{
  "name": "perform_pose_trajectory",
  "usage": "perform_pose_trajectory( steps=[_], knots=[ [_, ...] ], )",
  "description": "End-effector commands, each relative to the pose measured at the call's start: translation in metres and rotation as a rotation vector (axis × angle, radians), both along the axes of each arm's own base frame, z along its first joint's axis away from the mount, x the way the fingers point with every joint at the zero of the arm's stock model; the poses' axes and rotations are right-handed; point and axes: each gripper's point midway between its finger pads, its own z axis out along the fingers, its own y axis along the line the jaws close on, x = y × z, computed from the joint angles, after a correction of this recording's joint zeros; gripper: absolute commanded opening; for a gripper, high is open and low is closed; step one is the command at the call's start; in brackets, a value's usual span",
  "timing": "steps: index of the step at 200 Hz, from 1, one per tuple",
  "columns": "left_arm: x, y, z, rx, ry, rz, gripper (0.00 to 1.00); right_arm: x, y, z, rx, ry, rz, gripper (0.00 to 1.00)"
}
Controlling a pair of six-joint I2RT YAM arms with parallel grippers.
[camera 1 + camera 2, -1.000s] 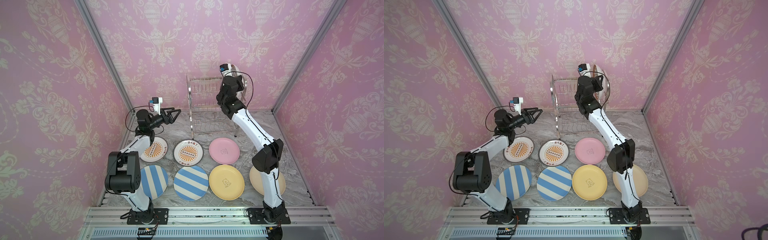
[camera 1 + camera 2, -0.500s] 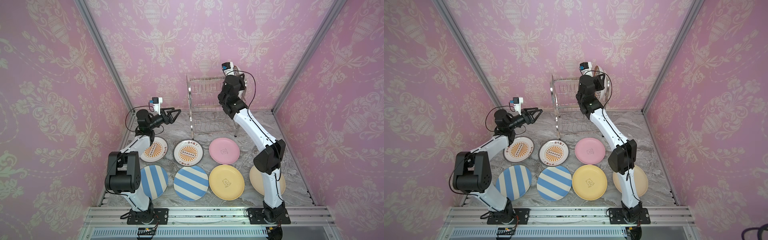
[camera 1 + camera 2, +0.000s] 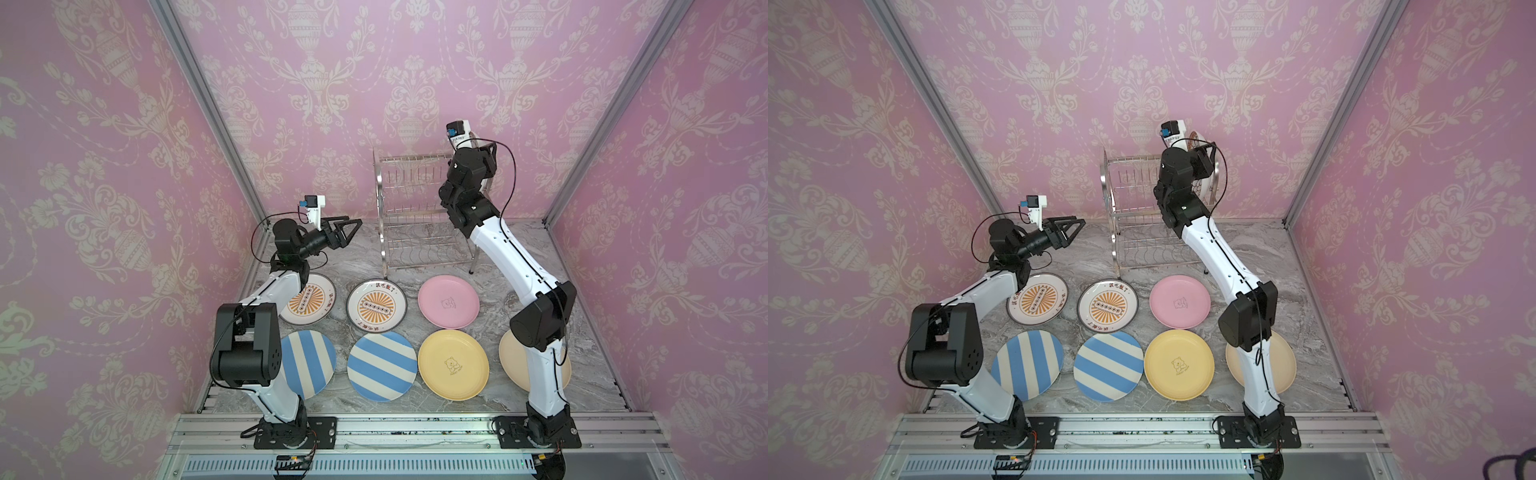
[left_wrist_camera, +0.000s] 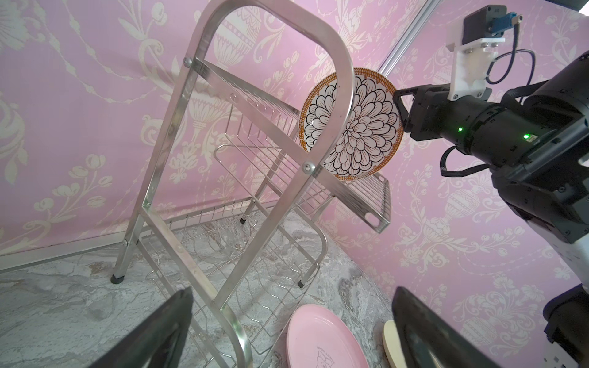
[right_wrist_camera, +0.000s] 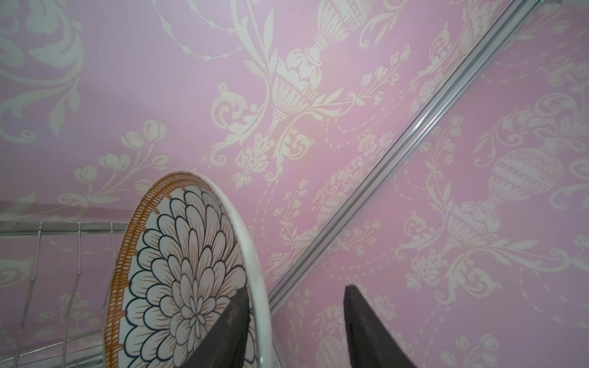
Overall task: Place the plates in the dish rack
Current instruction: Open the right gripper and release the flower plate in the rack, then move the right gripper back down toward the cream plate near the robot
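Now the right hand (image 5: 296, 288) has let go. A second ago it was clamped on the patterned plate (image 4: 366, 127); now its fingers stand apart with the rim between them, close to one finger, and I cannot tell if they touch. The left hand (image 3: 352, 223) is unchanged: spread wide, empty, above the far left part of the worktop (image 3: 353, 266), pointing at the rack (image 4: 345, 95).

The patterned plate stands upright on edge in the top tier, at the rack end nearer the far right corner. The rack's long axis runs along the worktop's far edge. The plate sits crosswise to it, decorated face toward the left hand.

Seven plates lie flat between the rack and the near edge. The far row has two sunburst plates (image 3: 306, 298) (image 3: 376, 305) and the pink plate (image 3: 449, 301). The near row has two striped plates (image 3: 307, 363) (image 3: 381, 365), the yellow plate (image 3: 453, 363) and the beige plate (image 3: 1283, 361).

The right arm crosses the beige plate and the rack's right end, hiding most of the patterned plate in both top views. A rack tube crosses it in the left wrist view.
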Motion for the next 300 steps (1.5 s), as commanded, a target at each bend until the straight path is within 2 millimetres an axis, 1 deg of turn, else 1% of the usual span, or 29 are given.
perform_pose_trajectory(
  steps=[1, 15, 22, 24, 48, 87, 109, 125, 141, 159, 186, 215, 232, 247, 274, 276, 280, 300],
  knots=[
    [-0.015, -0.007, 0.013, 0.021, -0.047, -0.035, 0.99, -0.019, -0.006, 0.025, 0.041, -0.056, 0.011, 0.57],
    [-0.015, -0.007, 0.01, 0.03, -0.041, -0.028, 0.99, -0.019, -0.006, 0.026, 0.039, -0.056, 0.016, 0.63],
    [-0.015, -0.006, 0.006, 0.041, -0.032, -0.02, 0.99, -0.02, -0.006, 0.026, 0.041, -0.059, 0.018, 0.65],
    [-0.015, -0.006, 0.006, 0.045, -0.031, -0.018, 0.99, -0.019, -0.006, 0.026, 0.041, -0.058, 0.02, 0.67],
    [-0.015, -0.005, -0.006, 0.089, 0.003, -0.003, 0.99, -0.021, -0.002, 0.027, 0.061, -0.065, 0.047, 0.74],
    [-0.017, -0.003, -0.01, 0.116, 0.016, 0.017, 0.99, -0.023, 0.001, 0.023, 0.104, -0.051, 0.096, 0.85],
    [-0.018, -0.002, -0.012, 0.141, 0.027, 0.032, 0.99, -0.024, 0.006, 0.017, 0.146, -0.028, 0.148, 0.86],
    [-0.019, -0.002, -0.019, 0.2, 0.044, 0.061, 0.99, -0.024, 0.009, 0.012, 0.171, -0.011, 0.18, 0.89],
    [-0.02, 0.0, -0.026, 0.27, 0.067, 0.093, 0.99, -0.024, 0.015, 0.009, 0.197, 0.003, 0.22, 0.9],
    [-0.02, 0.004, -0.029, 0.298, 0.082, 0.127, 0.99, -0.028, 0.016, 0.009, 0.211, 0.013, 0.238, 0.91],
    [-0.023, 0.007, -0.024, 0.301, 0.076, 0.148, 0.99, -0.039, 0.015, 0.016, 0.247, 0.016, 0.285, 0.92],
    [-0.024, 0.009, -0.016, 0.293, 0.072, 0.167, 0.99, -0.064, 0.015, 0.025, 0.325, 0.022, 0.374, 0.92],
    [-0.025, 0.01, -0.011, 0.285, 0.07, 0.175, 0.99, -0.086, 0.014, 0.028, 0.376, 0.037, 0.437, 0.93],
    [-0.026, 0.01, -0.008, 0.278, 0.07, 0.176, 0.99, -0.109, 0.009, 0.025, 0.416, 0.059, 0.483, 0.93],
    [-0.029, 0.011, -0.001, 0.276, 0.061, 0.204, 0.99, -0.156, -0.002, 0.01, 0.495, 0.101, 0.551, 0.94],
    [-0.029, 0.011, 0.0, 0.277, 0.059, 0.205, 0.99, -0.163, -0.003, 0.007, 0.505, 0.106, 0.562, 0.94],
    [-0.03, 0.011, 0.001, 0.278, 0.056, 0.204, 0.99, -0.167, -0.004, 0.004, 0.514, 0.112, 0.568, 0.94],
    [-0.035, 0.009, 0.004, 0.274, 0.051, 0.213, 0.99, -0.207, -0.017, -0.014, 0.58, 0.14, 0.595, 0.94]
  ],
)
